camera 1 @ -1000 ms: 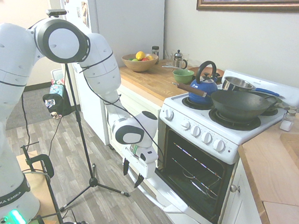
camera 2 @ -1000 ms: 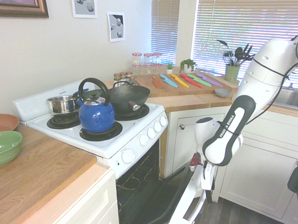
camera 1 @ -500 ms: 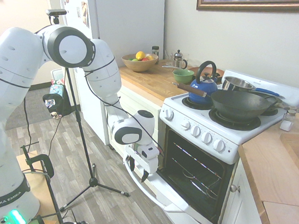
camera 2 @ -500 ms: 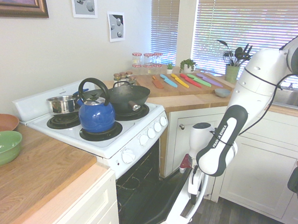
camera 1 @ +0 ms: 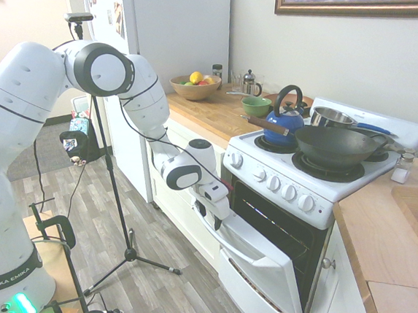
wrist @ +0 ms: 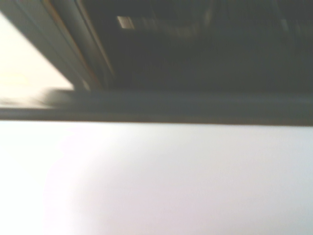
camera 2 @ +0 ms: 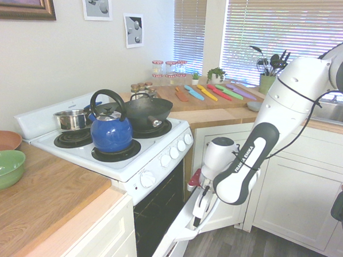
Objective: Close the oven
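the oven is standing between two stretches of wooden tabletop, its door hanging partly open. the gripper is reaching down at the door's top edge beside the white handle; it is not gripping anything.

One blue kettle, one wok, several bowls

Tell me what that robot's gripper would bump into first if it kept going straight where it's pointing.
Probably the oven door or its white handle: the gripper points down right beside both. Which comes first is unclear.
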Controlling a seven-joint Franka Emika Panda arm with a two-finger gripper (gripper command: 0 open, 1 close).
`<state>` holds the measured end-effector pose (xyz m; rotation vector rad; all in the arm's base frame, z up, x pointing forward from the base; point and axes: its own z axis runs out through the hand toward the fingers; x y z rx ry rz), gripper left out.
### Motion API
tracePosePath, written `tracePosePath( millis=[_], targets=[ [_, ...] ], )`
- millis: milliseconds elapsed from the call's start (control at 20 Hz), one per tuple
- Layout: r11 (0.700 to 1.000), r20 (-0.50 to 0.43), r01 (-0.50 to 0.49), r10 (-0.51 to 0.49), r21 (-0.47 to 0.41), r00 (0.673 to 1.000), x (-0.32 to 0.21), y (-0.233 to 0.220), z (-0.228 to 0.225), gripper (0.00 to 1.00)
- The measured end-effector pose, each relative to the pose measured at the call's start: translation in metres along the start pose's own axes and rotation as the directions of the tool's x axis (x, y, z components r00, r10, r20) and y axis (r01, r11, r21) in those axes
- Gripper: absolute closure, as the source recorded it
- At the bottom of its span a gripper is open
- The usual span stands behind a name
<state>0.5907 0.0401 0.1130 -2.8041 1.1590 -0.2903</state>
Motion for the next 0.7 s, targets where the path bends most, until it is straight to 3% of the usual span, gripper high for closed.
tracePosePath(
  millis=[200, 350, 500, 700],
  targets=[
    [0.999, -0.053, 0.021, -0.019, 0.045, 0.998, 0.018, -0.04, -0.022, 0.0],
    [0.998, -0.032, 0.024, -0.022, 0.061, 0.999, 0.02, -0.062, -0.051, 0.0],
    [0.998, 0.074, 0.055, -0.053, -0.017, 0.996, 0.004, -0.051, -0.091, 0.0],
    [0.98, 0.159, 0.127, -0.103, -0.155, 0.982, -0.005, 0.007, -0.141, 0.0]
  ],
)
